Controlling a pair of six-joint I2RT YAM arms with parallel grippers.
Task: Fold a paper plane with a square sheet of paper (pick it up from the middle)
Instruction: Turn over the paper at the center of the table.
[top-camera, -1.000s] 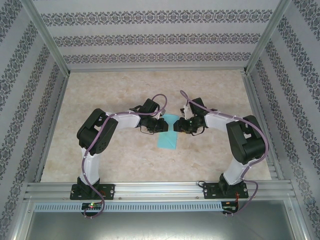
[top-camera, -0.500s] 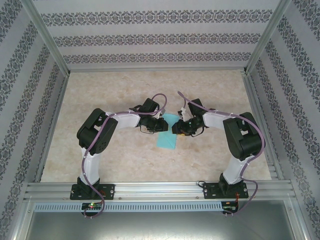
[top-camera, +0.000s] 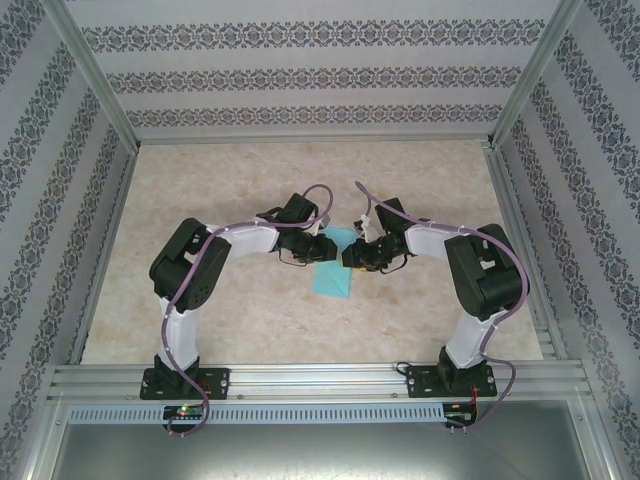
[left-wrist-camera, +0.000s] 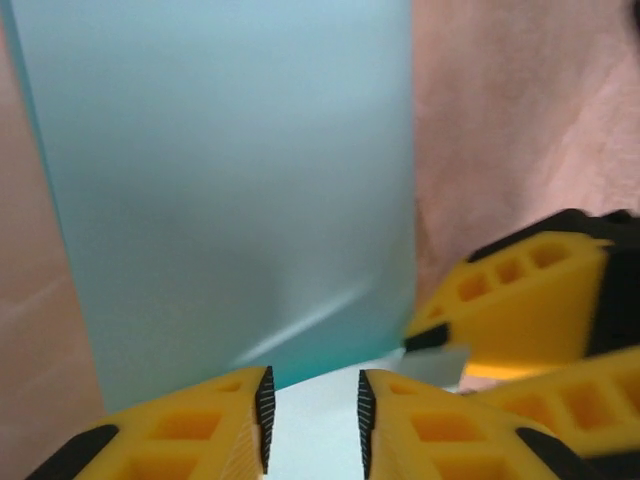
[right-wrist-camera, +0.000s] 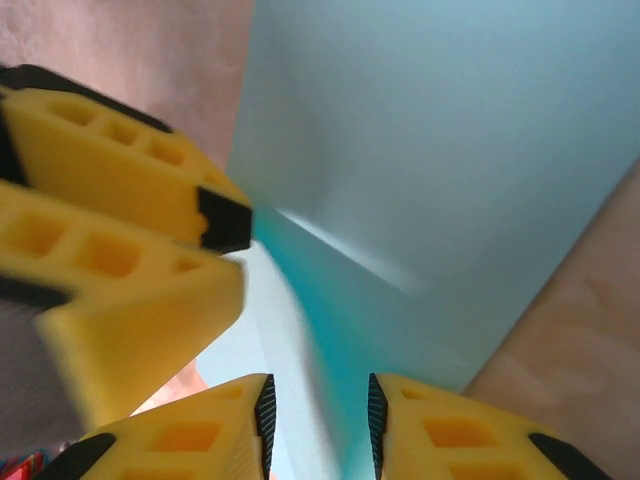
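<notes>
The square sheet of paper (top-camera: 332, 281) is lying at the centre of the table (top-camera: 240, 180), its long axis running 1 to 7 o'clock, while the left gripper (top-camera: 326, 248) and right gripper (top-camera: 349, 255), equally near, are standing partly open astride its raised middle, with pad contact blurring out.

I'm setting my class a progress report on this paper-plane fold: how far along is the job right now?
Done: the sheet of paper looks folded once, a strip rather than a square, lying on the table. In hand: the left gripper and right gripper meet over its middle, jaws parted, a raised crease between the right pair. Left: no pointed nose or wings yet.
</notes>
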